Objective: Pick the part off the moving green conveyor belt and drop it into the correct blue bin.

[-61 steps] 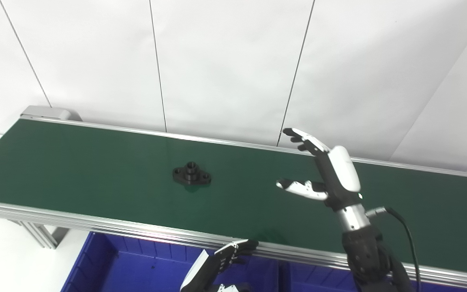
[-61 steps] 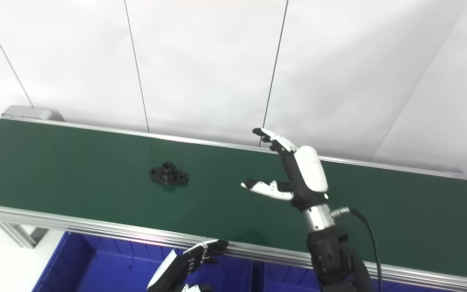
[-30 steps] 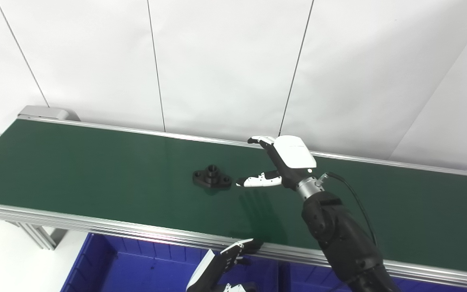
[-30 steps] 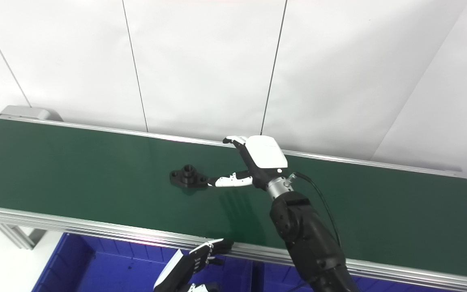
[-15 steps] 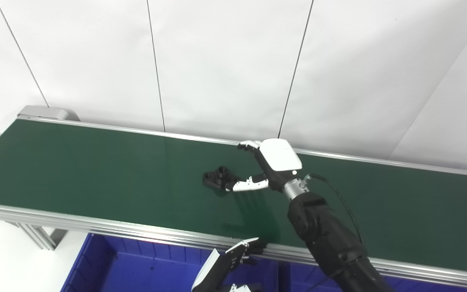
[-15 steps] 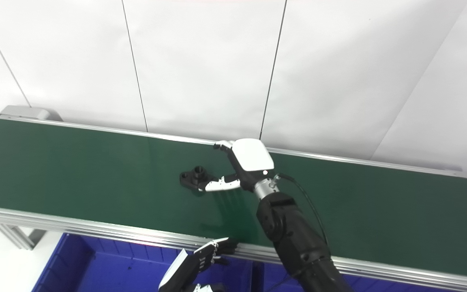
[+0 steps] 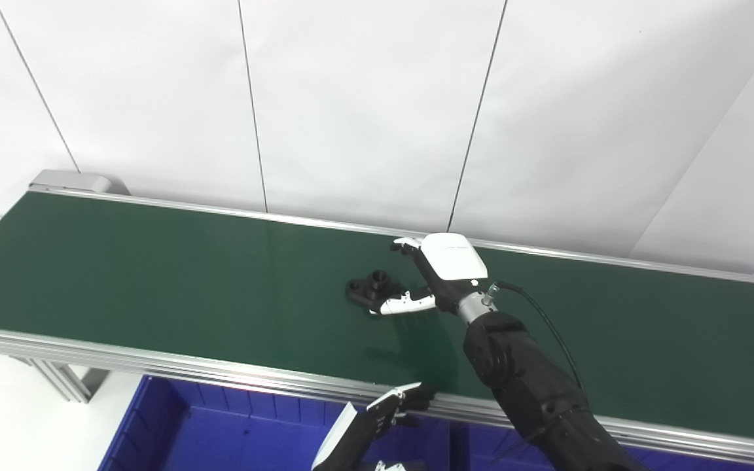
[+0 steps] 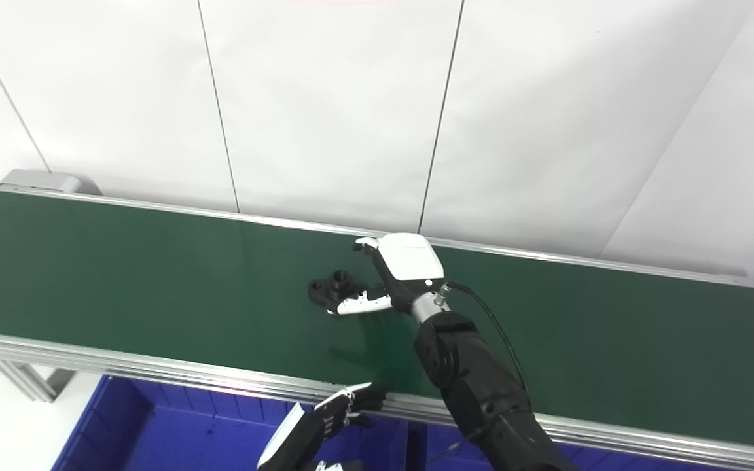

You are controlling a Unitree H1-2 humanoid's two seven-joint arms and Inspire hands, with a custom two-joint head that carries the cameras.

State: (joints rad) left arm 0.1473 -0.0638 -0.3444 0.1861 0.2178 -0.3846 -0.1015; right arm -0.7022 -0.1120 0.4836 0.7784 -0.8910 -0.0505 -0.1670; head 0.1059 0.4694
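Right hand (image 7: pixel 439 275) spread, flanking part (image 7: pixel 369 288) on belt (image 7: pixel 154 275); left hand (image 7: pixel 377 418) loosely open.

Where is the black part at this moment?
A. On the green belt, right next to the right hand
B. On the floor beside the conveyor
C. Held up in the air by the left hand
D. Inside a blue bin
A: the part lies on the belt, with the right hand reaching around it, thumb at its near side; it is not lifted yet.

Black part (image 7: pixel 369 288), green belt (image 7: pixel 154 275), blue bin (image 7: pixel 220 432), white wall (image 7: pixel 364 98)
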